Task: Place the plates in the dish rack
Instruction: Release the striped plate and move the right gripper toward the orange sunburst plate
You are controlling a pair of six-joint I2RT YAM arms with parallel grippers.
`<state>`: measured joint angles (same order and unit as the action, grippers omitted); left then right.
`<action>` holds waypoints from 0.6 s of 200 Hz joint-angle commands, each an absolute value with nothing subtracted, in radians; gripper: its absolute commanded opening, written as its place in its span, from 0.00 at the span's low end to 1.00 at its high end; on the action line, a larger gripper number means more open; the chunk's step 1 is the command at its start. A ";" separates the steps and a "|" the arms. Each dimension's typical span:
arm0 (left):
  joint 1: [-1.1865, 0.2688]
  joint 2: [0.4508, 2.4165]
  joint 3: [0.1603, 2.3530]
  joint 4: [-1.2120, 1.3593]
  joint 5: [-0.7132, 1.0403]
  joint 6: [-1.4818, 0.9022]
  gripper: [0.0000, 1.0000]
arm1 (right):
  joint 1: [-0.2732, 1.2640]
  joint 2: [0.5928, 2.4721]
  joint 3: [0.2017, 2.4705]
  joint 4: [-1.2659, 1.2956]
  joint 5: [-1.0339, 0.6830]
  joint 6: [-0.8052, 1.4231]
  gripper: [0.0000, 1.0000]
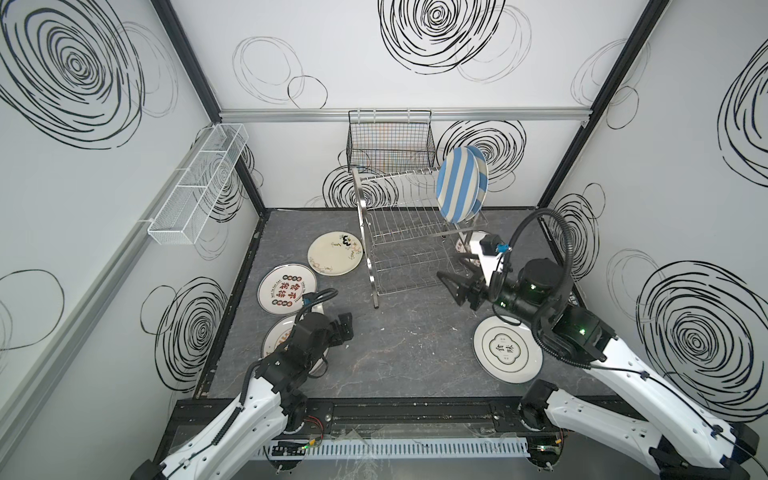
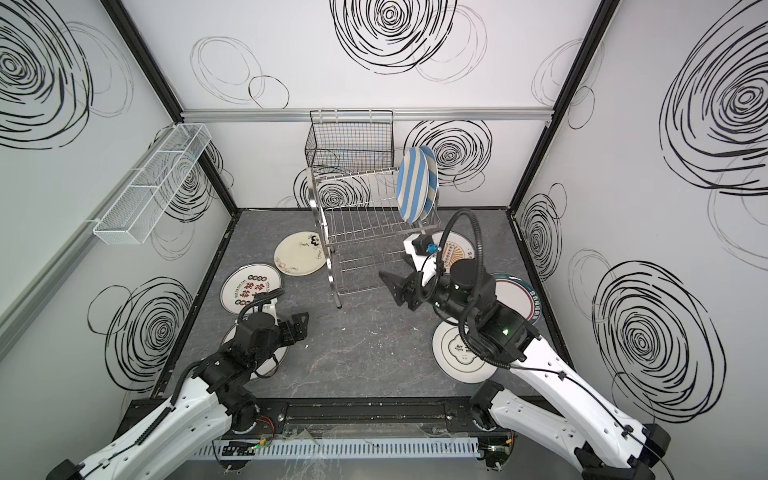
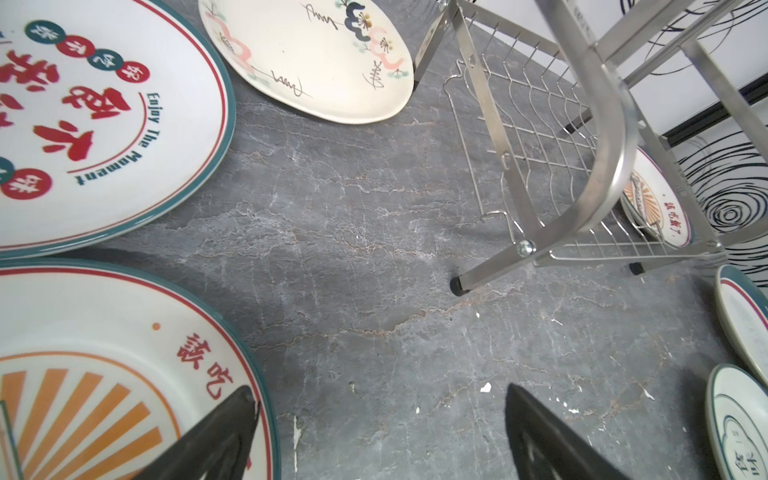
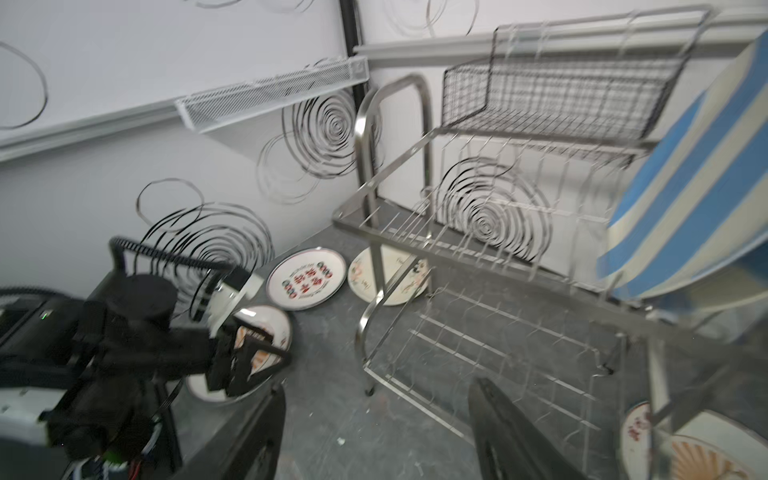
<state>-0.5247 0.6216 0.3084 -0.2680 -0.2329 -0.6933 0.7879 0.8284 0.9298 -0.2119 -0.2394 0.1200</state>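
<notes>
Two blue-striped plates [image 1: 457, 185] stand upright at the right end of the dish rack's [image 1: 405, 232] top tier; the rack sits toward the desk's [image 1: 395, 353] back edge. The right gripper [image 1: 449, 287] hovers at the rack's front right corner, jaws apart and empty. The left gripper [image 1: 347, 328], likewise spread and empty, hangs above a sunburst plate [image 1: 275, 338] near the desk's left edge, where a red-lettered plate [image 1: 287, 292] and a cream floral plate [image 1: 336, 252] lie flat.
</notes>
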 commanded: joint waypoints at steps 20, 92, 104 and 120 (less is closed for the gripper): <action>-0.569 0.686 0.367 -0.377 -0.348 -0.797 0.96 | 0.953 0.761 0.734 -0.136 -0.169 0.215 0.75; -0.629 0.679 0.337 -0.420 -0.344 -0.900 0.96 | 1.061 0.717 0.475 0.013 -0.141 0.349 0.77; -0.655 0.666 0.322 -0.430 -0.354 -0.936 0.96 | 1.063 0.706 0.431 0.038 -0.145 0.383 0.77; -0.688 0.652 0.300 -0.437 -0.370 -0.978 0.96 | 1.065 0.694 0.380 0.060 -0.144 0.416 0.77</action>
